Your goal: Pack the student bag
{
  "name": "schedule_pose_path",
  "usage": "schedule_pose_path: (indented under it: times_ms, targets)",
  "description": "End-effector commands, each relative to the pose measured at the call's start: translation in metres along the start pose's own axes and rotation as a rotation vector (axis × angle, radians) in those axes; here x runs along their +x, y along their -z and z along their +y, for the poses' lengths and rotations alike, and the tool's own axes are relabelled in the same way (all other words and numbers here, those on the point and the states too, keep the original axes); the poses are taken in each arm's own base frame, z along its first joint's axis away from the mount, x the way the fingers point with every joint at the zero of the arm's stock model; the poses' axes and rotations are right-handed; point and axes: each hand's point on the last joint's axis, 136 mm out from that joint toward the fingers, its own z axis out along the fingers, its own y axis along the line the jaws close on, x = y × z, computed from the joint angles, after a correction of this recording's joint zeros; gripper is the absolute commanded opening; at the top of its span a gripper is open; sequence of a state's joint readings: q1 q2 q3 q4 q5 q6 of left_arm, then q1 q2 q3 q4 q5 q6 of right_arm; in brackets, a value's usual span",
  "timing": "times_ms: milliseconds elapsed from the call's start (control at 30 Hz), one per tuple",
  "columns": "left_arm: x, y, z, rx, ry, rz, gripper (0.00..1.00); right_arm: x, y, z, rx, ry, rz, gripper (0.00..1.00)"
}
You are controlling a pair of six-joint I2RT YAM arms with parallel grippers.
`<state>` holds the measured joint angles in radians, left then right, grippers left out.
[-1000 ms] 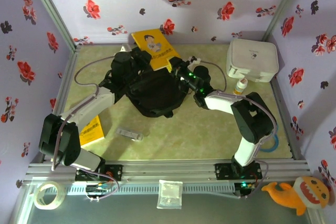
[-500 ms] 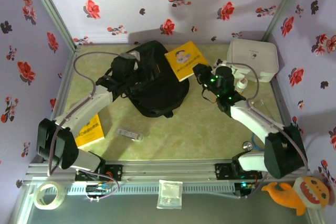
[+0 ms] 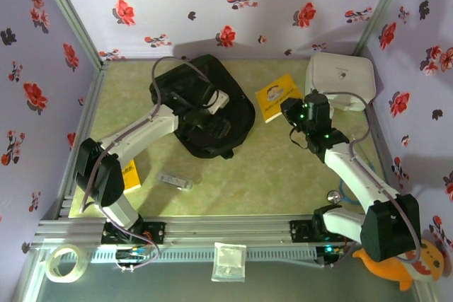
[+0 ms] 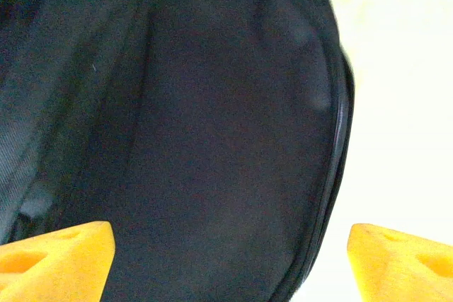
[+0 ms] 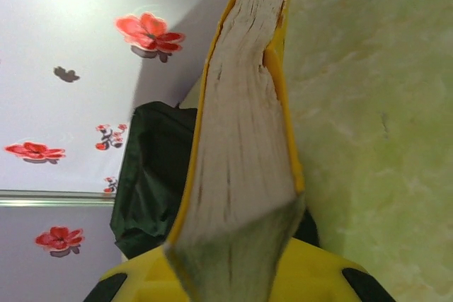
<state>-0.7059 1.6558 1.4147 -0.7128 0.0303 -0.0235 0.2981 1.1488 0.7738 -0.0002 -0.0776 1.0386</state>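
Left gripper (image 4: 228, 254): fingers spread wide, empty, poised over the student bag (image 3: 239, 114), which lies at 11 o'clock on the counter (image 3: 283, 167). Right gripper (image 3: 290, 109): pinching a yellow book (image 3: 276, 97), at 3 o'clock of the bag, apart from it. Step in hand, by judgement: loading the book. Next move calls for carrying it toward 9 o'clock into the bag's mouth, with the flap held aside.

The left arm reaches toward one o'clock, left gripper (image 4: 226, 265) spread wide (and empty); the right arm leans toward eleven o'clock, right gripper (image 5: 233, 277) clamping a yellow book (image 5: 241, 139).
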Motion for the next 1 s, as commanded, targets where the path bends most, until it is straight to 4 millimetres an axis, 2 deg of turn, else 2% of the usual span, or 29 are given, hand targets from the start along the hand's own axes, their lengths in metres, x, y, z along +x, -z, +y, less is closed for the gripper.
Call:
schedule_pose_path:
  times_ms: [0,133,267,400,500,733,967]
  targets:
    - [0.031,0.010,-0.008,0.030,-0.191,0.124,0.82,-0.012,0.007,0.015,-0.052,0.027,-0.051,0.11]
    - [0.049,0.008,-0.017,0.065,-0.253,0.176,0.72,-0.010,0.003,0.012,-0.044,0.014,-0.039,0.11]
    - [0.055,-0.001,-0.031,0.118,-0.281,0.212,0.57,-0.007,0.000,0.011,-0.042,0.006,-0.024,0.11]
    - [0.058,-0.010,-0.033,0.124,-0.300,0.239,0.54,-0.006,0.000,0.011,-0.041,0.004,-0.018,0.11]
    - [0.068,-0.015,-0.035,0.132,-0.305,0.288,0.53,-0.005,0.000,0.008,-0.032,0.004,-0.016,0.11]
    - [0.082,-0.034,-0.019,0.008,-0.361,0.410,0.43,-0.004,-0.001,0.006,-0.034,-0.007,-0.014,0.12]
    - [0.072,-0.040,-0.012,-0.052,-0.368,0.405,0.31,-0.003,-0.001,0.003,-0.015,-0.006,-0.009,0.12]
